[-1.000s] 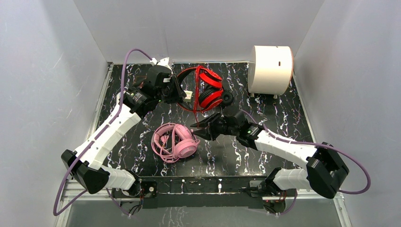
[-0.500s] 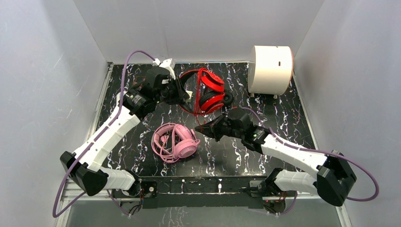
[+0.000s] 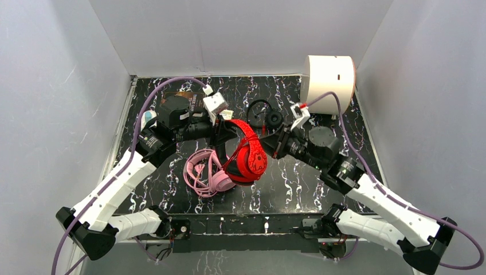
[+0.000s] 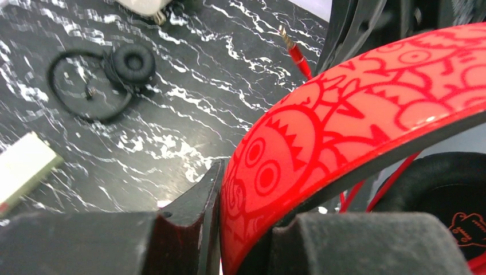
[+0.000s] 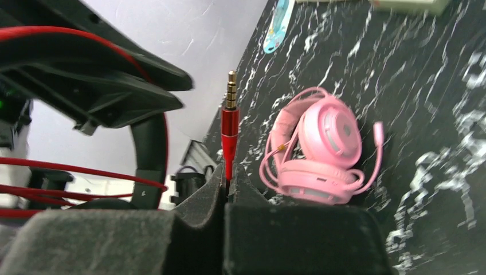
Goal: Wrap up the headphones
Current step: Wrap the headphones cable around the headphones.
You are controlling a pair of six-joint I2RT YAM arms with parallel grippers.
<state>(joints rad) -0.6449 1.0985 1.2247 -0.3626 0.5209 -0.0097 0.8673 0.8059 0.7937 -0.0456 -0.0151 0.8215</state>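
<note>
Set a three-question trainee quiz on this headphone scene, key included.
1. True or false: the right gripper pinches the red plug.
2. Which headband does the left gripper clamp? A pink, B red, C black.
3. Name the colour of the headset lying nearest the white drum.
Key: 1 true. 2 B, the red headphones. 3 black, the black headphones.

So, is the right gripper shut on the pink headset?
No, the right gripper pinches the red plug; the pink headset lies on the table.
</note>
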